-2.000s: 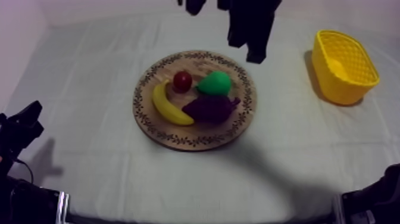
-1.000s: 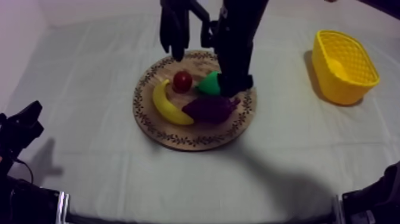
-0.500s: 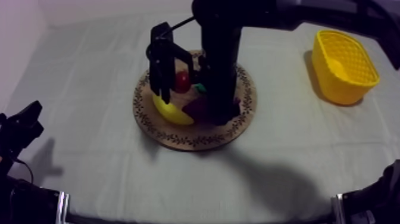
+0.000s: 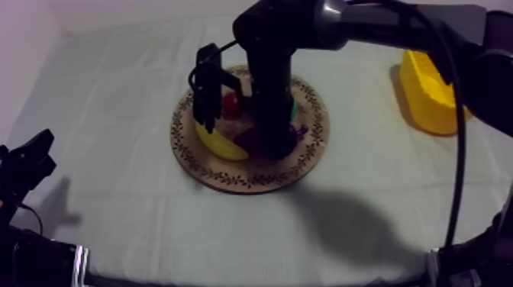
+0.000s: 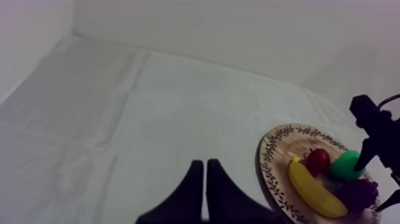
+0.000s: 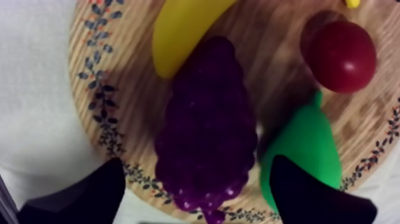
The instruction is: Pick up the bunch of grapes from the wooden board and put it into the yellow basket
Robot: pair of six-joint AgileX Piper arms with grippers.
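- The purple bunch of grapes (image 6: pixel 208 119) lies on the round wooden board with a patterned rim (image 6: pixel 95 77), near its rim on the side towards the right gripper (image 6: pixel 199 173).
- The right gripper hangs directly above the board with its two black fingers spread wide and holding nothing. The bunch sits in the gap between them.
- The long axis of the grapes runs across the line joining the two fingers, so a straight descent should let them close over the narrow width.
- The yellow banana (image 6: pixel 184 30) touches the far end of the bunch. The green pear (image 6: pixel 303 149) lies just beside it, under one finger, and I judge it could be pinched along with the bunch. The small red fruit (image 6: pixel 342 56) sits beyond the pear.
- The left gripper (image 5: pixel 204 170) rests low at its own side of the cloth-covered bench (image 4: pixel 114 99), fingers pressed together on nothing and well apart from the board.
- The yellow basket (image 4: pixel 420 99) stands on the right side, so the right arm is better placed for both the pick and the drop.
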